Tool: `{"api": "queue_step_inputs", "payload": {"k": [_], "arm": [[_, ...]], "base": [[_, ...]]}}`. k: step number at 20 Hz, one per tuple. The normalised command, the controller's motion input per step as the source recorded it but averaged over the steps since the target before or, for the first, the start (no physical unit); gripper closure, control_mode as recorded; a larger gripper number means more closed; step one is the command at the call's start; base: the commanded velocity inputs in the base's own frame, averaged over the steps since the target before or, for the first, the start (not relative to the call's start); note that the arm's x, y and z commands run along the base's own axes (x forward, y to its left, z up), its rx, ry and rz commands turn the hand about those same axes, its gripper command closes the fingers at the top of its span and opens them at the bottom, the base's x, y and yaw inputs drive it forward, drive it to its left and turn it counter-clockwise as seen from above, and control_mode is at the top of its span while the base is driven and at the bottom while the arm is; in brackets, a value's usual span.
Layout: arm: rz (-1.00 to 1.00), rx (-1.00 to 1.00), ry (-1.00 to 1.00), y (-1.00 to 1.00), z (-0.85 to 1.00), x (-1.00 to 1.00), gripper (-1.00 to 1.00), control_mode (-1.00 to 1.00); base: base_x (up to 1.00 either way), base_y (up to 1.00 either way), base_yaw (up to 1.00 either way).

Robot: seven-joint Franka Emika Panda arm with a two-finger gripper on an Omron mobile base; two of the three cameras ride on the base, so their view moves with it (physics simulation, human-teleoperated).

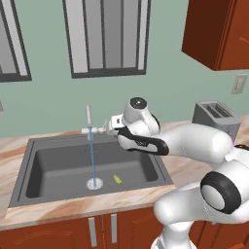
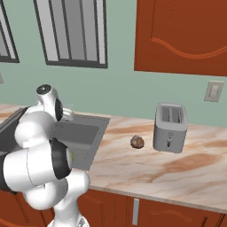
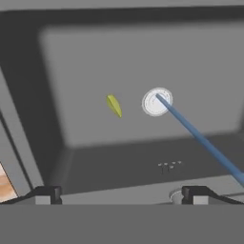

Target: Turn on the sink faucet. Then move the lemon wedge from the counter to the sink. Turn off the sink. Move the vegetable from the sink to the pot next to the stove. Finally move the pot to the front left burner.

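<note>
Hand view first: we are looking down into the sink (image 3: 143, 62), where the lemon wedge (image 3: 114, 105) is lying on the dark basin floor just beside the round silver drain (image 3: 157, 101), and a blue stream of water (image 3: 200, 139) is running into that drain. So the wedge is already in the basin and the water is on — we are judging that the step in hand is shutting the faucet off.

From the left base view, the gripper (image 1: 113, 127) is hovering by the sink faucet (image 1: 89, 125), right at the short crossbar with its side levers. In the hand view the two finger tips are standing well apart with nothing between them, so the jaws are open and empty.

To do this well, we are wanting one finger against the lever on our side, pushing it through a short arc rather than squeezing the thin spout — a light nudge, no more.

For room: the back wall is sitting close behind the faucet, so we are favouring a retreat up and toward the basin's open middle. The toaster (image 2: 169, 127) and the brown roundish lump (image 2: 137, 142) are resting on the counter (image 2: 186, 168) well to the right, clear of the arm's swing here.
</note>
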Motion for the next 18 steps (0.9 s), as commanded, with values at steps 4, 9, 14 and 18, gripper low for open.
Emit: {"api": "queue_step_inputs", "payload": {"k": [4,9,14,18], "arm": [[0.0,0.03,0.0,-0.08,0.0,-0.04,-1.0,-1.0],[0.09,0.0,-0.12,-0.21,0.0,0.0,-1.0,-1.0],[0.19,0.0,-0.16,-0.2,0.0,0.0,-1.0,-1.0],[0.24,-0.01,-0.08,-0.06,0.0,0.0,-1.0,-1.0]], "base": [[0.0,0.0,0.0],[0.0,0.0,0.0],[0.0,0.0,0.0],[0.0,0.0,0.0]]}}
